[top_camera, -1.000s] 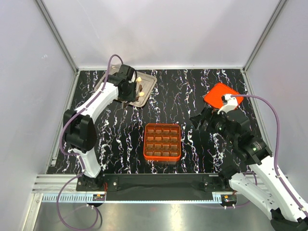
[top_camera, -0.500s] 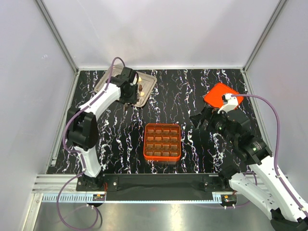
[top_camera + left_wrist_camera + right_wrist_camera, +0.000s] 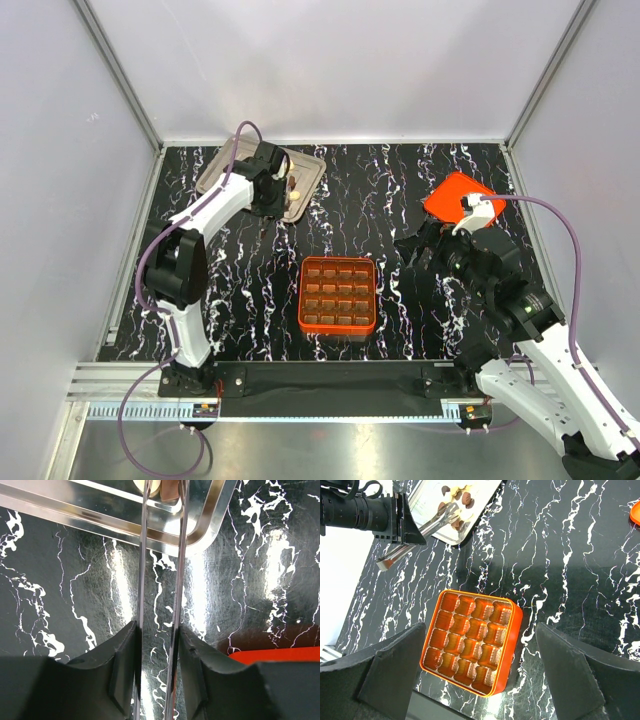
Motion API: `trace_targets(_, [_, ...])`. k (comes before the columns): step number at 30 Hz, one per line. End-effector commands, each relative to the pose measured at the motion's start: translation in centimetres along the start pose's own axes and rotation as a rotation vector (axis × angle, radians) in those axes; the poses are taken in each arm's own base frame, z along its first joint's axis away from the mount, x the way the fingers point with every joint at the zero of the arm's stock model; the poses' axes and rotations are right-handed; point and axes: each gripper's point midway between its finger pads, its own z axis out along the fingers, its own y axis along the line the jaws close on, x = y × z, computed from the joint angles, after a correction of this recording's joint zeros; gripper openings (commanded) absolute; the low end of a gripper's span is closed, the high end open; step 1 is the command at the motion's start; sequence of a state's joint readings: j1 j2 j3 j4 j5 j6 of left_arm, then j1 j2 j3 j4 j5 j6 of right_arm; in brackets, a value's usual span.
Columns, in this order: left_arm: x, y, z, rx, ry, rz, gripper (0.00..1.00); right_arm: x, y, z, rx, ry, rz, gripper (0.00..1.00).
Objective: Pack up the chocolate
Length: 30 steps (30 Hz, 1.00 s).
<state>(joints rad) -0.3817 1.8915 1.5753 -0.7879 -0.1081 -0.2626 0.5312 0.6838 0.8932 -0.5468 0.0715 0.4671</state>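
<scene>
Several small dark brown and cream chocolates (image 3: 466, 499) lie in a metal tray (image 3: 215, 172) at the back left; they also show in the top view (image 3: 293, 187). My left gripper (image 3: 268, 193) is shut on metal tongs (image 3: 181, 555), whose tips reach into the tray beside a cream and a brown piece (image 3: 167, 487). I cannot tell whether the tips grip a piece. The orange box (image 3: 338, 295) with brown grid cells sits at the table's middle. My right gripper (image 3: 425, 250) is open and hovers high to the right of the box (image 3: 472, 640).
An orange lid (image 3: 462, 198) lies at the back right, under the right arm's wrist. The tray's near rim (image 3: 125, 527) lies just ahead of the left fingers. Grey walls close in the table on three sides.
The left gripper has moved down a little with the tongs. The right arm has barely moved.
</scene>
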Motion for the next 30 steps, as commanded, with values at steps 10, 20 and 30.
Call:
trace_targets(10, [-2.3,-0.7,-3.4,0.016,-0.090,0.005,0.31,-1.5,0.3,0.0,0.000,-0.058,0.002,1.00])
trace_targets(20, [-3.5,-1.2,-8.5,0.080,-0.168,0.004,0.27,-1.1,0.3,-0.2,0.001,-0.042,0.024,1.00])
trace_targets(30, [2.0,-4.8,-15.1,0.279,-0.202,0.048,0.27,-1.1,-0.6,-1.0,0.040,-0.049,0.012,1.00])
